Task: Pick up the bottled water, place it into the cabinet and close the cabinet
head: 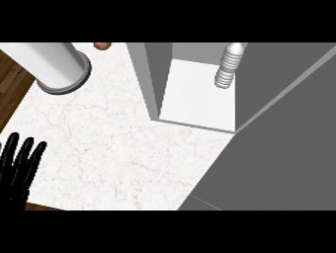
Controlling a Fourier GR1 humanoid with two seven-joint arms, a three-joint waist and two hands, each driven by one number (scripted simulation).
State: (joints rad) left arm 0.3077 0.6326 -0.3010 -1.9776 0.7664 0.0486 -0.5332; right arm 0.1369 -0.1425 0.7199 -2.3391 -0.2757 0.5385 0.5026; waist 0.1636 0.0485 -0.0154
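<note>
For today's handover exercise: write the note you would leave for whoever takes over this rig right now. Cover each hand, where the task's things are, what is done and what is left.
Left hand: open, fingers up, resting at the view's lower left edge, holding nothing.
Right hand: not in view.
Bottled water: standing upright inside the cabinet, on its white shelf, at the right.
Cabinet door: open, the large grey panel at the right.
Done: bottle placed in the cabinet.
Left: close the cabinet.
</note>
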